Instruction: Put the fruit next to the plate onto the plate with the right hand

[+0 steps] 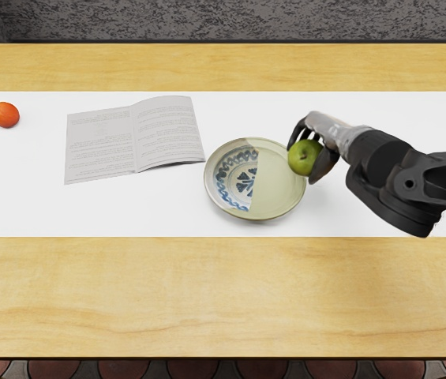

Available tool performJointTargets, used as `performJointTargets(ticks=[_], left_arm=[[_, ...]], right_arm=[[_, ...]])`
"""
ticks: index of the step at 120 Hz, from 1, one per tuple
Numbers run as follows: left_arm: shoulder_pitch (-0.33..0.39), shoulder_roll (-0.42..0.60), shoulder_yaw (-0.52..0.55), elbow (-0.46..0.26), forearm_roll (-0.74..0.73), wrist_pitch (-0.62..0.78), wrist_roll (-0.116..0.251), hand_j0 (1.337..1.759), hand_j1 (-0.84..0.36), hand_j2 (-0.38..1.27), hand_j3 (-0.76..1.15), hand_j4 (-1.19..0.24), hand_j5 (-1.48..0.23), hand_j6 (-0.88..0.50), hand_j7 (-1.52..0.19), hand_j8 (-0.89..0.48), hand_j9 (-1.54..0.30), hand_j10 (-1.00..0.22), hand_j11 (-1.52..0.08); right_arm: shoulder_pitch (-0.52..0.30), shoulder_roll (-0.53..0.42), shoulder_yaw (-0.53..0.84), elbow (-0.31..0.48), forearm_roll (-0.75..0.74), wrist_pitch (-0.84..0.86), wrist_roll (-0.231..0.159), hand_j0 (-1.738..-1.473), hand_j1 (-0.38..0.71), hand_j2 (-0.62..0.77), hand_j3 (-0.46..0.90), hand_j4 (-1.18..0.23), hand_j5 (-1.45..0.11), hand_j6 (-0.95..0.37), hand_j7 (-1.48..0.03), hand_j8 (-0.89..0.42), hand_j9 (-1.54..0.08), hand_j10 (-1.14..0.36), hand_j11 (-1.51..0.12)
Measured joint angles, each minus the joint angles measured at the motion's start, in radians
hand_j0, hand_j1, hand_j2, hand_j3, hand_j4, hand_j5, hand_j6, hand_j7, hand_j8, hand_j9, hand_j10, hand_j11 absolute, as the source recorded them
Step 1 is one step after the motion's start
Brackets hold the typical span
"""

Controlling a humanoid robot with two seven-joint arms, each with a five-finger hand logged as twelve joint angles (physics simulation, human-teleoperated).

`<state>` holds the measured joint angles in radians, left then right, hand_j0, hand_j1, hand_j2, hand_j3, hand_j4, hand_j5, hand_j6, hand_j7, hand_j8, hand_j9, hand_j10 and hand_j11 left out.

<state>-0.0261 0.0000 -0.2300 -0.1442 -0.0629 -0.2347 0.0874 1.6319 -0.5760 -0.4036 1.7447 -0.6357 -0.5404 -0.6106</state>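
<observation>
A green apple [304, 156] is held in my right hand [311, 150], whose dark fingers curl around it. The arm comes in from the right edge. The apple hangs over the right rim of the plate [274, 204], a round dish with a blue pattern on its left half and a plain pale green right half. Whether the apple touches the rim I cannot tell. The left arm is out of view.
An open booklet [133, 137] lies left of the plate on the white runner [88, 209]. An orange fruit [5, 114] sits at the far left of the runner. Bare wooden tabletop [207, 292] stretches in front.
</observation>
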Motion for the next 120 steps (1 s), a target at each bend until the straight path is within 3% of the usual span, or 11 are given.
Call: performJointTargets(ticks=[32, 62, 120], left_arm=[[0.000, 0.000, 0.001, 0.001, 0.000, 0.000, 0.000, 1.658, 0.35, 0.00, 0.00, 0.00, 0.00, 0.00, 0.00, 0.00, 0.00, 0.00, 0.00], [0.000, 0.000, 0.001, 0.001, 0.001, 0.000, 0.000, 1.658, 0.35, 0.00, 0.00, 0.00, 0.00, 0.00, 0.00, 0.00, 0.00, 0.00, 0.00], [-0.001, 0.000, 0.003, 0.002, 0.002, 0.000, 0.000, 1.658, 0.35, 0.00, 0.00, 0.00, 0.00, 0.00, 0.00, 0.00, 0.00, 0.00, 0.00]], right_arm=[[0.082, 0.084, 0.000, -0.013, 0.077, -0.001, 0.000, -1.653, 0.20, 0.16, 0.00, -0.57, -0.88, -0.41, -0.86, -0.38, -0.89, -0.64, -0.88], [0.126, 0.210, 0.001, -0.097, 0.129, 0.001, 0.000, -1.652, 0.18, 0.15, 0.00, -0.59, -0.88, -0.43, -0.87, -0.40, -0.88, -0.65, -0.88], [0.051, 0.386, -0.004, -0.356, 0.138, 0.065, 0.000, -1.652, 0.17, 0.12, 0.00, -0.60, -0.88, -0.44, -0.87, -0.41, -0.88, -0.65, -0.89]])
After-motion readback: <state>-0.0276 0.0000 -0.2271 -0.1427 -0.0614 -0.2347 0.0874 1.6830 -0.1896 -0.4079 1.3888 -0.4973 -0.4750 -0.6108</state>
